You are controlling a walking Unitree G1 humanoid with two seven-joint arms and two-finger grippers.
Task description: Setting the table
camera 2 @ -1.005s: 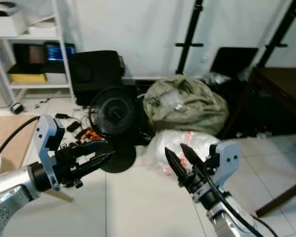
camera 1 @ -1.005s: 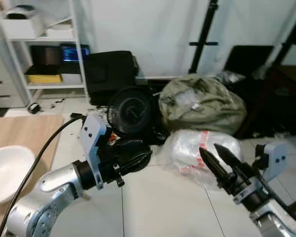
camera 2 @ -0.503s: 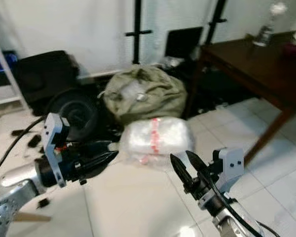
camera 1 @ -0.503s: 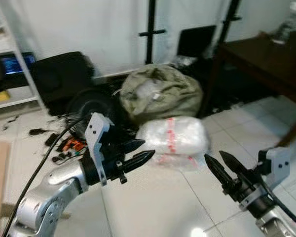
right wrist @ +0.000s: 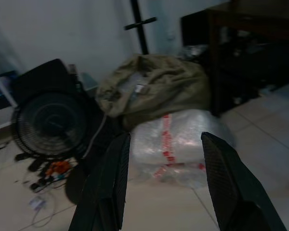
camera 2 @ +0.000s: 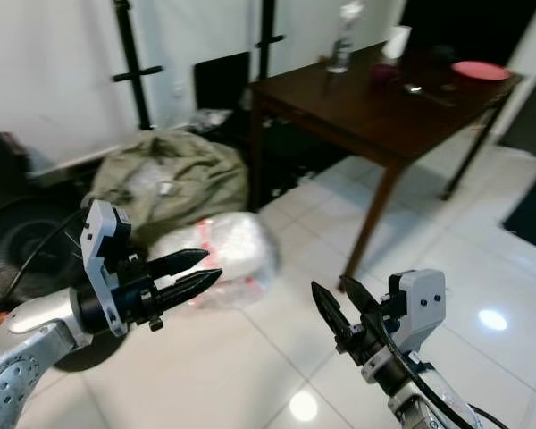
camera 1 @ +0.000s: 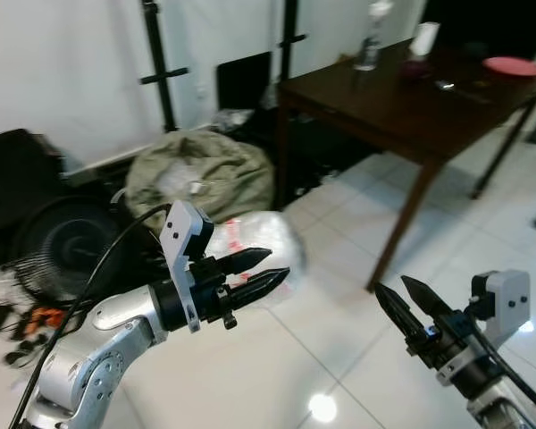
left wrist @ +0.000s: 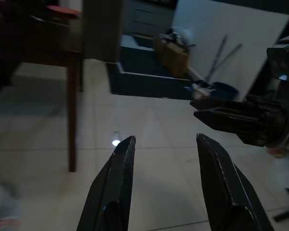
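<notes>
A dark wooden table stands at the far right on the tiled floor. On it are a clear bottle, a white cup and a red plate near the far corner. My left gripper is held out in front, open and empty, pointing right. My right gripper is lower right, open and empty, pointing up and left. In the left wrist view, the left gripper looks past a table leg with the right gripper's fingers ahead. Both grippers are well short of the table.
An olive cloth bag and a clear plastic-wrapped bundle lie on the floor ahead. A black fan with loose cables is at the left. Black stand poles lean at the white wall. Glossy white tiles lie below the grippers.
The whole view has swung to the right: the shelf and white bowl have left the picture and the dark table has come in. Both grippers stay open in the same pose.
</notes>
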